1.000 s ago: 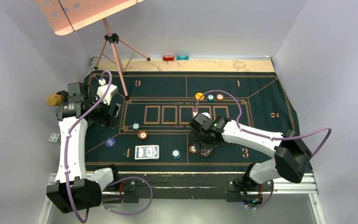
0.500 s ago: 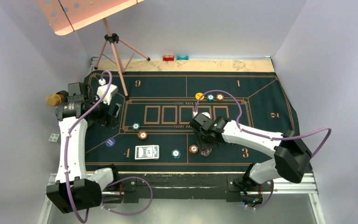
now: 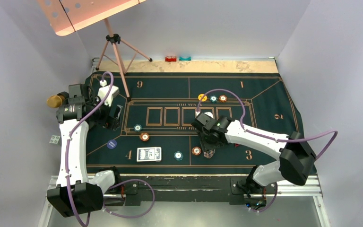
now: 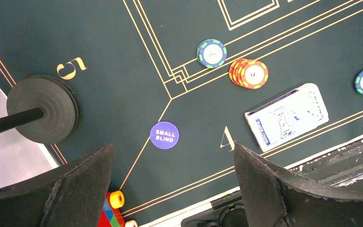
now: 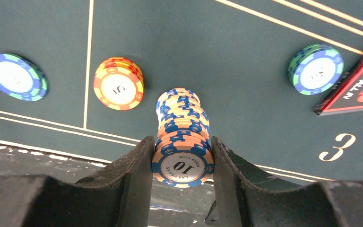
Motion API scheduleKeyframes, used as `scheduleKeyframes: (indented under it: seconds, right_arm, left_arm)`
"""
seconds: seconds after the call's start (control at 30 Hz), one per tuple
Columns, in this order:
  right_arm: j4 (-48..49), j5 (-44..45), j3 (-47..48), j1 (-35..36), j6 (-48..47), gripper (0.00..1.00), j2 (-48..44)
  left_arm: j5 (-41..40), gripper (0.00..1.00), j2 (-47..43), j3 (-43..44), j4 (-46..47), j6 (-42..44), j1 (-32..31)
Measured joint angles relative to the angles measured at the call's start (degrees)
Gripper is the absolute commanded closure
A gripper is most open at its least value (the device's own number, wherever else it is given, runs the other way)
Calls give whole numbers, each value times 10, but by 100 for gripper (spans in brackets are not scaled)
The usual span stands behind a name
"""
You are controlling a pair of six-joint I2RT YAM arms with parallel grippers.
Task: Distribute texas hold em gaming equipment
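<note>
My right gripper (image 5: 182, 144) is shut on a tall stack of orange-and-blue "10" chips (image 5: 182, 111) that stands on the felt near the number 3; both fingers press its upper chips. Beside it lie an orange chip pile (image 5: 118, 83), a teal chip (image 5: 16, 77), another teal chip (image 5: 315, 69) and the red triangle marker (image 5: 359, 87). At the mat's left, my left gripper (image 4: 172, 163) hangs open and empty above the blue "small blind" disc (image 4: 164, 135). The card deck (image 4: 287, 117) lies face down by the number 4. A yellow disc (image 3: 202, 97) and two chips (image 3: 218, 99) sit farther back.
The green felt mat (image 3: 264, 80) covers the table. A tripod stand (image 3: 116, 52) rests on its back left, with a black round foot (image 4: 42, 109) near the left gripper. Red and teal blocks (image 3: 177, 58) sit at the far edge. Orange (image 4: 249, 73) and teal (image 4: 211, 52) chips lie mid-left.
The right gripper's jaws have drawn in and now clamp the "10" chip stack. The left arm has not moved.
</note>
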Motion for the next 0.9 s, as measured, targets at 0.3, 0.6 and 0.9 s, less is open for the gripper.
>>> scheduleKeyframes:
  seconds: [0.3, 0.6, 0.9]
  right_arm:
    - [-52, 16, 167, 0, -22, 81, 27]
    - [-30, -3, 441, 1, -68, 86, 285]
    - [-34, -39, 688, 16, -95, 86, 535]
  left_arm:
    - [1, 0, -2, 0, 1, 0, 0]
    - [12, 0, 11, 0, 11, -13, 0]
    - [17, 0, 14, -5, 26, -26, 0]
